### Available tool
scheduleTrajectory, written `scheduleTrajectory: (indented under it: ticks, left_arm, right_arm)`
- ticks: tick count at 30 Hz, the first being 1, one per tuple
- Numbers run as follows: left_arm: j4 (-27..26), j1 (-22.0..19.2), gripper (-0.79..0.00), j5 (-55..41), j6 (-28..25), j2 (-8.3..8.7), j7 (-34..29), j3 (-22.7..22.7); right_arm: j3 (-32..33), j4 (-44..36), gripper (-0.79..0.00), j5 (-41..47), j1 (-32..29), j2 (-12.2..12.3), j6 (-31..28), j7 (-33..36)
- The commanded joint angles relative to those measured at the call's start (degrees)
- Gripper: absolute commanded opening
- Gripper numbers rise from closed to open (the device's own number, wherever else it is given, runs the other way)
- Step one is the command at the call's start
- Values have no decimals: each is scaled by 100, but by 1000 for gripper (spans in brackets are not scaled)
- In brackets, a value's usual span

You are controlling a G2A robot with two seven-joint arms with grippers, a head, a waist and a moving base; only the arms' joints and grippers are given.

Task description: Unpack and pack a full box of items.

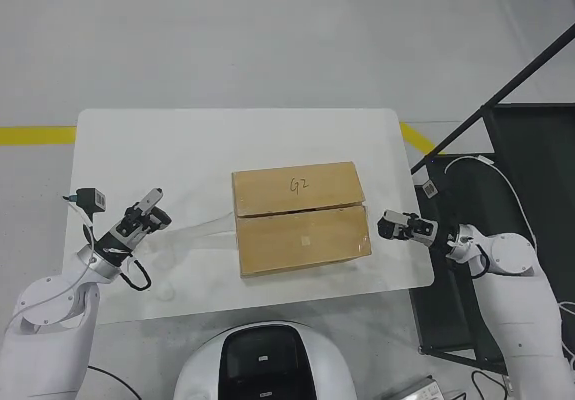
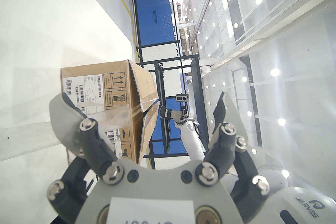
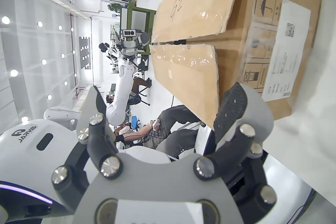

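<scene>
Currently the box [image 1: 301, 218] sits on the counter [image 1: 157, 150], right of ctr, long side across the robot's front. Its R end is near the counter's R edge and its near side is close to the front edge. The two top flaps [image 1: 302, 242] lie down and meet at a lengthwise seam [image 3: 170, 41]. The seam shows a dark gap, and the flap corners are lifted a little at the ends. A loose clear tape strip [image 2: 114, 116] hangs off the L end.

L jaws: spread open, empty, near the box's L end but apart from it. R jaws: spread open, empty, just off the R end, by the corner of the flap nearer the robot. Contact there: can't tell.

Handling (est.): corrugated board, so walls stiff and flaps bendy. If full, prob heavy, so don't lift by the flaps. Glossy tape patches on top look slippery. Best hold is a flap's free edge at a lifted end corner, pinching across the board's thickness.

Room: open counter to the L and behind the box. R side is tight, w/ a dark rack [image 1: 527, 180] just beside the counter. Little margin at the front edge, so the near flap would swing out over it.
</scene>
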Motion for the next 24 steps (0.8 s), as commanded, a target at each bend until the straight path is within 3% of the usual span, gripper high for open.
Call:
scheduleTrajectory:
  ticks: [1, 10, 24]
  left_arm:
    - [0, 0, 0, 0, 0, 0, 0, 0]
    - [0, 0, 0, 0, 0, 0, 0, 0]
    - [0, 0, 0, 0, 0, 0, 0, 0]
  right_arm:
    - [0, 0, 0, 0, 0, 0, 0, 0]
    - [-202, -139, 0, -240, 180, -6, -324, -336]
    - [-641, 800, 0, -535, 868, 44, -968, -291]
